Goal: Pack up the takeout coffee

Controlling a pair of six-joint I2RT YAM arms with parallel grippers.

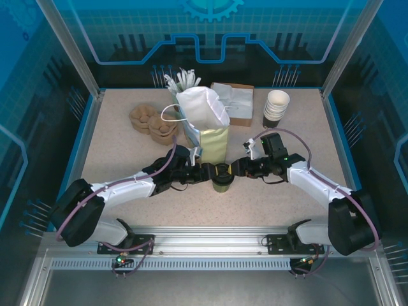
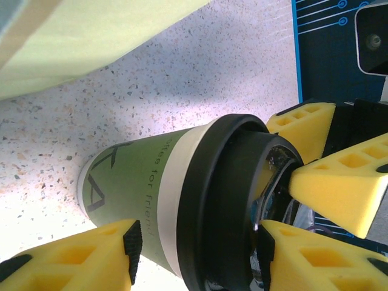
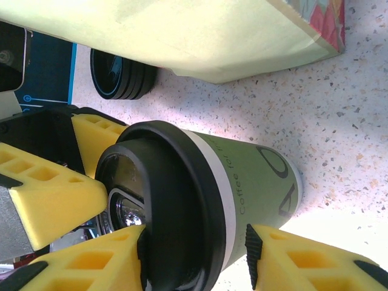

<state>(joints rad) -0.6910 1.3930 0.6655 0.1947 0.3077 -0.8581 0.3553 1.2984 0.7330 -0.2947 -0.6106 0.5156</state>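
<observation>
As takeout coffee [image 1: 222, 173] stands upright mid-table, left gripper [image 1: 208, 172], right gripper [image 1: 237, 168] flank it, equally near; jaws astride, clamp unclear.

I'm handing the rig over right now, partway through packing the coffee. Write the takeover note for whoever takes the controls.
Grippers: the left gripper has its jaws apart, with its fingers against the left side of the takeout coffee; a firm grip can't be confirmed. The right gripper is the same on the cup's right side.
Things: the cup stands upright on the table with its lid on, just in front of the upright white paper bag.
Done: the cup is lidded and both grippers are at it.
Left: secure the cup, lift it, and lower it into the bag.
</observation>
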